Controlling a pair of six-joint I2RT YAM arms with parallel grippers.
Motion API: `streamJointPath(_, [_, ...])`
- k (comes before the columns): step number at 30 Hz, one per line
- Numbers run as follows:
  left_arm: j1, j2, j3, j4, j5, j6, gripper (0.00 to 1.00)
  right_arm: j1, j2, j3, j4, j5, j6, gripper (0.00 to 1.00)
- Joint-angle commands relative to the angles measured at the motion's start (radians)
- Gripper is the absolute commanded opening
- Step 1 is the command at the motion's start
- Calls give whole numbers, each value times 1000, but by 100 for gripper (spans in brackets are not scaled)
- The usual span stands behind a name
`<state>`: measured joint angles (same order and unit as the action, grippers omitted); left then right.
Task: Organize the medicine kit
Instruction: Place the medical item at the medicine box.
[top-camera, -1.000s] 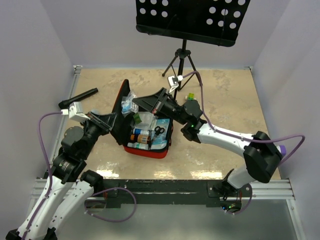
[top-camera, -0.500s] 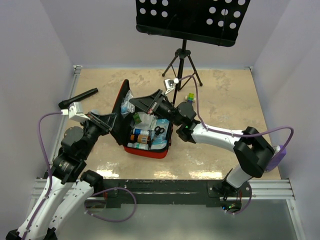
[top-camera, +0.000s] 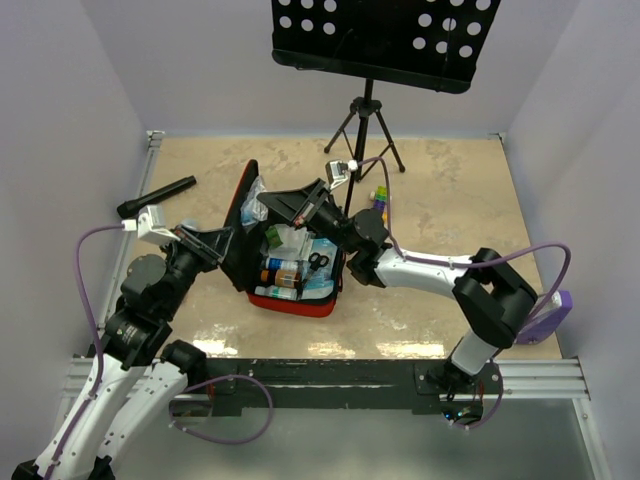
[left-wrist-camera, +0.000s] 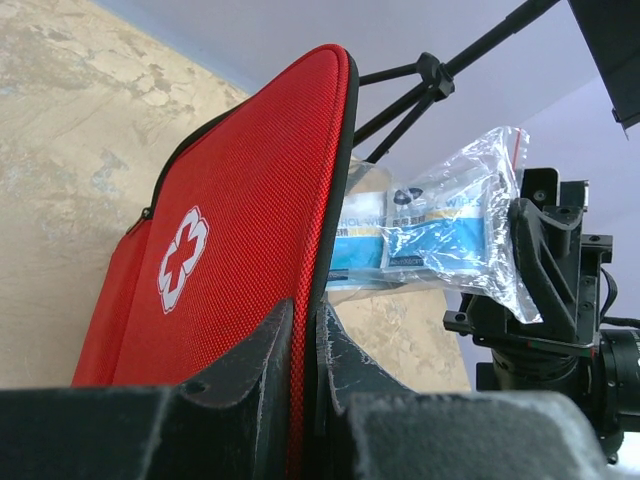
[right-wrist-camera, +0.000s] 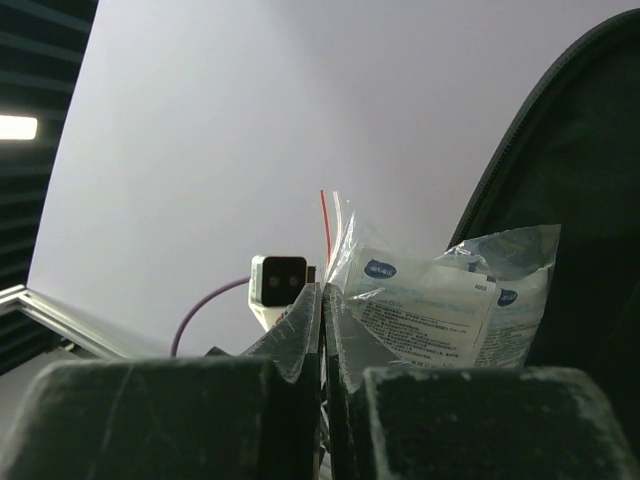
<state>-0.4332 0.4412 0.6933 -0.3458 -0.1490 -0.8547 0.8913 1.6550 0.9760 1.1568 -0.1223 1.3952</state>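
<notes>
**Top view.** Kit (top-camera: 296, 304) lies open mid-surface (top-camera: 450, 210). Its lid (top-camera: 240, 210) stands nearly upright on the 9 o'clock side. The base holds bottles (top-camera: 280, 270) and scissors (top-camera: 317, 262), plus pale packs I can't tell apart. Left pincer (top-camera: 224, 240) comes in from 8 o'clock and pinches the lid's edge, propping it up. Right pincer (top-camera: 272, 207) reaches across from 3 o'clock with a clear packet (top-camera: 257, 197) held against the lid's inner face, near its top. Flashlight (top-camera: 158, 195) lies at 10 o'clock of the kit, well apart. Stand (top-camera: 366, 110) is at 1 o'clock, at the back.

**Left wrist.** The fingers (left-wrist-camera: 262, 350) are clamped on the red lid (left-wrist-camera: 220, 250), one on each side of its rim, with the white cross facing the camera. The packet (left-wrist-camera: 455, 225) shows past the rim at 2 o'clock, with blue-and-white sachets inside.

**Right wrist.** The jaws are pressed together on the packet's (right-wrist-camera: 430, 300) plastic edge. The lid's black lining (right-wrist-camera: 590, 180) sits just behind it at 3 o'clock. I can't tell whether there is a pocket there.

**Step in hand, by my reading.** The packet is being stowed on the lid side while the left arm holds the lid steady.

**Next move calls for.** Ease the packet down flat along the lining and let go only once it is seated. The left grip should hold firm, since a push could tip the lid or slide the kit.
</notes>
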Motion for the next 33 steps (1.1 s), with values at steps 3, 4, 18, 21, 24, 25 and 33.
streamJointPath(3, [-4,-9,-12,-81,45,-7,0,6,29,18,52,29,30,0])
streamJointPath(4, [-4,-9,-11,-81,45,-7,0,6,32,18,52,27,30,0])
streamJointPath(18, [-4,-12,-5,-76,48,-4,0,11,92,42,-6,-29,31,0])
streamJointPath(21, [-4,-10,-3,-75,49,-3,0,15,107,99,-184,-83,-48,0])
streamJointPath(24, [-4,-10,-5,-73,52,-3,0,17,108,127,-281,-122,-125,9])
streamJointPath(25, [-4,-10,-5,-73,52,-3,0,17,100,127,-298,-122,-145,19])
streamJointPath(33, [-4,-21,5,-88,32,3,0,17,-33,216,-664,45,-418,78])
